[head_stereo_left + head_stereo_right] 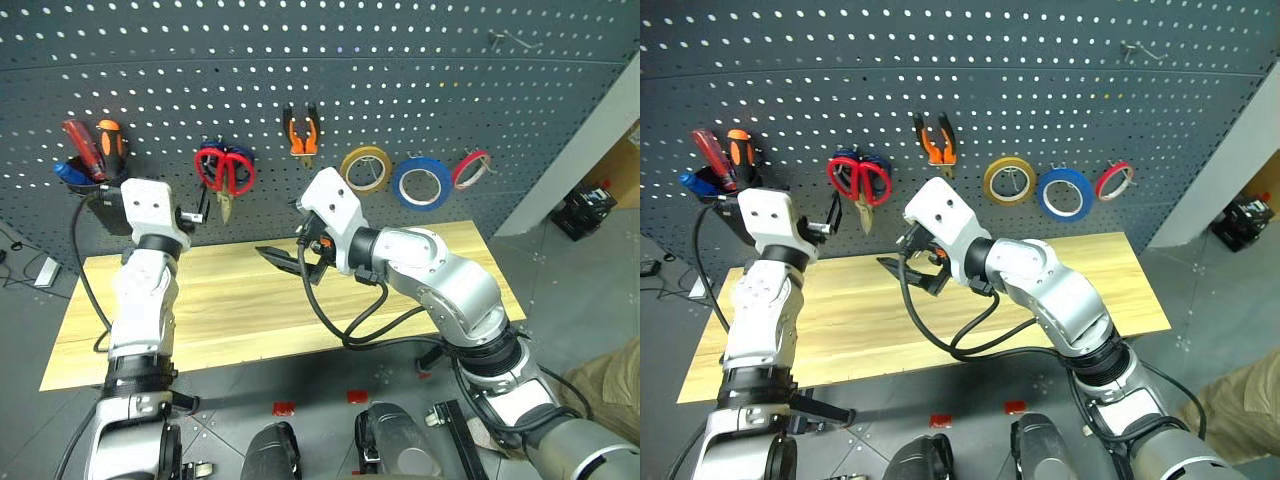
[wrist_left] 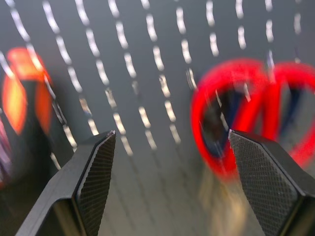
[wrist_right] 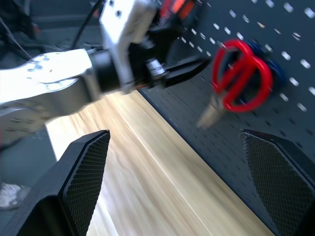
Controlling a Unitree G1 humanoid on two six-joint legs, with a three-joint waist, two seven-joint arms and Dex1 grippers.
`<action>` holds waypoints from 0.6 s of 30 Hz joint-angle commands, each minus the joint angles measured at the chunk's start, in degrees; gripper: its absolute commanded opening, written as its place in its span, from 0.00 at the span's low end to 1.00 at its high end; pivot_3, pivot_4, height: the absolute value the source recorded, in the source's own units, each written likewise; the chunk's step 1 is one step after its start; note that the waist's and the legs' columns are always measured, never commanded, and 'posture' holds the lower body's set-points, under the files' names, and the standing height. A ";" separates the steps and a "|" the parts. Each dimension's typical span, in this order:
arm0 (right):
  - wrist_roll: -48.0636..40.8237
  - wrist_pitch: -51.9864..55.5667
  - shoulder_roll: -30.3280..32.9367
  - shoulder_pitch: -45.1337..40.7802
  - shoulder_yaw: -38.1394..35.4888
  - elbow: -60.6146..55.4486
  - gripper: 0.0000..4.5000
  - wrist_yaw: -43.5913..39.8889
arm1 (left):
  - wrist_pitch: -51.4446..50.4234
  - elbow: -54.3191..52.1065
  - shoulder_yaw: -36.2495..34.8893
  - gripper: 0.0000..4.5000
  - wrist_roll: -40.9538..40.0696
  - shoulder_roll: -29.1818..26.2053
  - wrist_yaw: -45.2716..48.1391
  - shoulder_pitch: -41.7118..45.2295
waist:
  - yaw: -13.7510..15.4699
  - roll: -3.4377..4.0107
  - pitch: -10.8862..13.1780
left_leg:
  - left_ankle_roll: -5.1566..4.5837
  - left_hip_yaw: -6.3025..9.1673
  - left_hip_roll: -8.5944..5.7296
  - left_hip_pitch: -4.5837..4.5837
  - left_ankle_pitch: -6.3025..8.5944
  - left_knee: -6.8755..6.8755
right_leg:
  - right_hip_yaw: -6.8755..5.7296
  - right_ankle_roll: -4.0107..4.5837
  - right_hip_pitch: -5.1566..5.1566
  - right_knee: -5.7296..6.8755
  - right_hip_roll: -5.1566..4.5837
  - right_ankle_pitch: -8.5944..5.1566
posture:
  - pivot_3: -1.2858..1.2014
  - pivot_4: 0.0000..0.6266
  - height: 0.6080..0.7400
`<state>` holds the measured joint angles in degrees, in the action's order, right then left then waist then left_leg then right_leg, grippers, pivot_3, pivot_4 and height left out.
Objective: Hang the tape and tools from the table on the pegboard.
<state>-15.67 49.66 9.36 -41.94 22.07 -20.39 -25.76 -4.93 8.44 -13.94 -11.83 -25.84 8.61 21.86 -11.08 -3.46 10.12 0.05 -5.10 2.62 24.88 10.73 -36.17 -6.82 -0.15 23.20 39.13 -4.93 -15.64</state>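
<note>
Left eye view: red-handled scissors, pliers and blue tape are hung on the pegboard. Left gripper and right gripper are spread apart, empty, over the counter.

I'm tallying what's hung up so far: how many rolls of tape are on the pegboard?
3, in a row on the pegboard right of the pliers: a yellow roll, then the blue tape, then a thin red roll farthest right. None looks hidden.

Three tape rolls — yellow, blue, red — two scissors, one pliers, three screwdrivers.
</note>
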 commanded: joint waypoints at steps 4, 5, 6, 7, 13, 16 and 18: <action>3.97 -7.68 2.12 6.76 -4.19 1.25 1.00 3.38 | -17.79 -17.43 -5.01 0.86 -6.68 1.31 -3.42 -7.27 | -0.03 0.05 -1.02 | 0.00 0.01 -0.02 0.00 0.00 0.01 | 0.02 0.00 0.00 -0.01 0.00 0.00 | 0.42 0.09 1.00; 4.83 -9.64 1.83 8.82 -5.70 2.87 1.00 5.28 | -17.90 -18.75 -5.66 0.86 -7.01 1.53 -3.26 -8.87 | 0.00 0.07 -1.41 | 0.01 0.01 -0.02 0.00 0.00 0.03 | 0.01 0.00 -0.01 -0.02 0.01 0.00 | 0.43 0.08 1.00; 5.48 -11.15 1.53 10.13 -6.69 4.10 1.00 6.42 | -17.95 -19.57 -6.10 0.86 -7.28 1.72 -3.14 -9.81 | 0.05 0.12 -1.87 | 0.01 0.01 -0.02 -0.01 0.00 0.04 | 0.00 0.00 -0.02 -0.03 0.01 0.00 | 0.43 0.07 1.00; 6.16 -13.15 1.15 11.48 -7.69 5.41 1.00 7.61 | -18.06 -20.03 -5.91 0.86 -6.50 1.36 -3.03 -10.79 | 0.15 0.16 -2.31 | 0.01 0.00 -0.02 -0.01 0.00 0.04 | 0.00 0.00 -0.02 -0.05 0.01 0.00 | 0.43 0.07 1.00; 8.23 -32.58 -2.44 18.96 -16.06 19.96 1.00 13.74 | -17.54 -19.65 -6.84 0.86 -5.22 2.85 -3.93 -14.31 | 0.71 0.33 -4.93 | -0.12 0.09 -0.03 -0.08 0.07 -0.02 | 0.01 0.01 -0.10 -0.02 0.08 0.01 | 0.44 0.01 1.00; 9.81 -38.36 -2.03 19.78 -17.77 27.39 1.00 14.96 | -16.85 -18.94 -6.38 0.86 -4.02 3.63 -4.25 -15.52 | 1.14 0.45 -5.46 | -0.12 0.12 -0.03 -0.28 0.08 -0.02 | 0.01 0.01 -0.35 -0.07 0.11 0.00 | 0.44 0.00 1.00; 10.29 -41.01 -1.66 19.96 -19.64 33.00 1.00 16.01 | -16.44 -18.30 -6.71 0.86 -3.30 4.42 -5.05 -16.59 | 1.23 0.51 -5.69 | -0.08 0.12 -0.02 -0.48 0.10 -0.03 | 0.05 0.02 -0.55 -0.09 0.13 0.00 | 0.45 0.00 1.00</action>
<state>-5.78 12.42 7.29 -21.47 4.91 9.63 -10.99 -23.01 -8.95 -19.93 -16.10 -21.84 4.25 5.77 -9.85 -2.95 4.43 0.04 -4.98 2.61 24.29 10.87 -36.20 -6.78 -0.12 22.53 39.02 -4.80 -15.65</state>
